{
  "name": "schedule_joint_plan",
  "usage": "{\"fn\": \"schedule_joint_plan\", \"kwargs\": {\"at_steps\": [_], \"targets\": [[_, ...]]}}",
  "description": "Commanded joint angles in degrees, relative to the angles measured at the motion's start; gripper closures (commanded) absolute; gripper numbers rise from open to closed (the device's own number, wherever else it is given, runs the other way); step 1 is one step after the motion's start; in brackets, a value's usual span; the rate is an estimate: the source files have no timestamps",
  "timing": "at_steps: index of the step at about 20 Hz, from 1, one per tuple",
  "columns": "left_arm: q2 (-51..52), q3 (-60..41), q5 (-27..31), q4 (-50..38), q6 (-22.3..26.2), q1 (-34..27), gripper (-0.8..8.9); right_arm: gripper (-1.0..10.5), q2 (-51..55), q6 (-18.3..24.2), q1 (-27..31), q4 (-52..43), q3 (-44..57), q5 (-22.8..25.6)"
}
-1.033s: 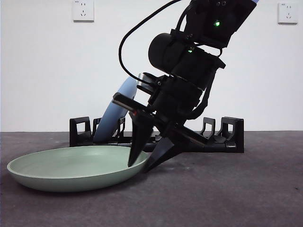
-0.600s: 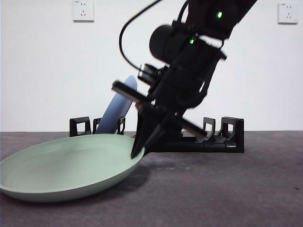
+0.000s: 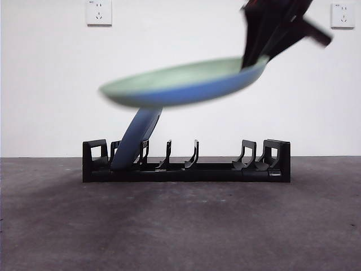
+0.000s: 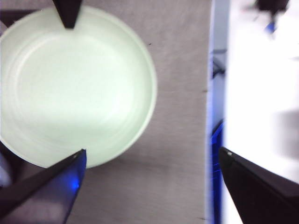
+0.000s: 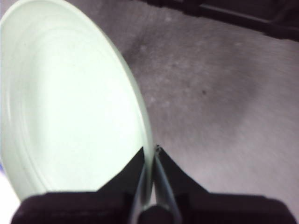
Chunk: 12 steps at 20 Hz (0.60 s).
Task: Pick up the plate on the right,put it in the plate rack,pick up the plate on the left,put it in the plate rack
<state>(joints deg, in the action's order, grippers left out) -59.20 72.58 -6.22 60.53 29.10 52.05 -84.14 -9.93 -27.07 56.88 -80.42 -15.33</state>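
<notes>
A pale green plate [image 3: 186, 84] hangs tilted in the air above the black plate rack [image 3: 225, 169], blurred by motion. My right gripper [image 3: 256, 61] is shut on its right rim, coming from the top right corner. The right wrist view shows both jaws of the right gripper [image 5: 152, 156] pinching the edge of the green plate [image 5: 70, 107]. A blue plate [image 3: 135, 138] leans in the rack's left slots. High above, my left gripper [image 4: 152, 150] stands open, looking down on the green plate [image 4: 74, 86].
The dark grey table [image 3: 180, 226] runs in front of the rack. A white wall with two sockets [image 3: 98, 12] stands behind. The rack's middle and right slots [image 3: 194, 155] hold nothing.
The right gripper closed on the green plate's rim and lifted it off the table, up and to the right. The blue plate and rack have not moved.
</notes>
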Motion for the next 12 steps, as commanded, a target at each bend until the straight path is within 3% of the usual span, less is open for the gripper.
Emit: {"fn": "schedule_joint_plan", "kwargs": {"at_steps": [1,5,9,12], "targets": [[-3.9,0.0,7.1,-5.0,7.9,4.7,3.33,9.6,1.7,2.7,2.8,5.0,-2.2,-1.1],[-10.9,0.0,16.9,-10.1,15.1,9.8,3.33,9.6,2.8,4.4,6.8,11.2,-5.8,-3.2],[-15.5,0.0,20.9,-11.5,17.5,11.9,3.42,9.6,3.1,4.4,8.9,12.6,-7.9,-7.4],[-17.9,0.0,24.7,-13.1,17.5,12.4,3.44,9.6,3.0,4.5,9.6,13.8,-9.3,-7.8]]}}
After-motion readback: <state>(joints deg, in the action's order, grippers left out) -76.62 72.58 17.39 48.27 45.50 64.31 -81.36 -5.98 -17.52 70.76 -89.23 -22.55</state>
